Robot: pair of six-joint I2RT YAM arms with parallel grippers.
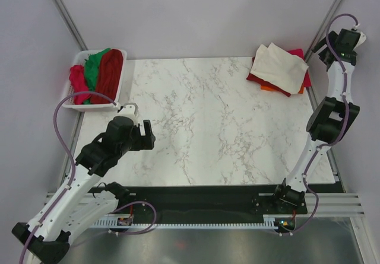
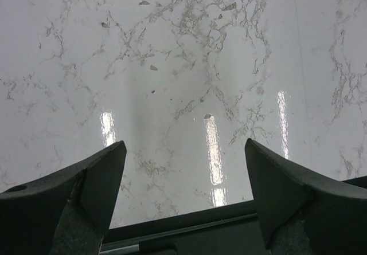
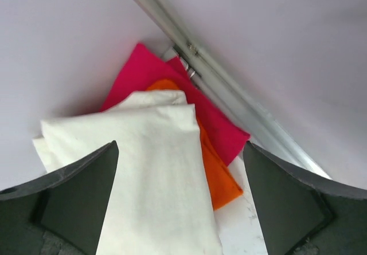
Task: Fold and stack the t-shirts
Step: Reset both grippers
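Closest to the lens in the left wrist view, the left gripper (image 2: pixel 184 146) has its two dark fingers spread wide, with nothing between them but bare, glossy marble table (image 2: pixel 189 66); it holds nothing and touches no cloth. In the top view this arm sits over the near-left part of the tabletop, well apart from both groups of shirts. The right gripper (image 3: pixel 180 147) is likewise spread wide and empty, up at the far right corner above the folded stack, with no contact visible. The white t-shirt (image 3: pixel 149 175) tops that stack, folded into a rectangle. From above, its long axis runs diagonally from far-left to near-right, and in the right wrist view it fills the gap between the fingers, lying more toward the left one. Under it an orange t-shirt (image 3: pixel 221 177) pokes out on the right side, and a pink t-shirt (image 3: pixel 149 66) lies lowest, its corner pointing at the wall. Just beside the stack a metal frame rail (image 3: pixel 229 94) slants across. At the far left corner of the marble, a white basket (image 1: pixel 71 105) holds the unfolded shirts: a dark red shirt (image 1: pixel 108 71) lying lengthwise front to back, a green shirt (image 1: pixel 93 62) beside it, and a crumpled pink shirt (image 1: pixel 77 77) on the left.
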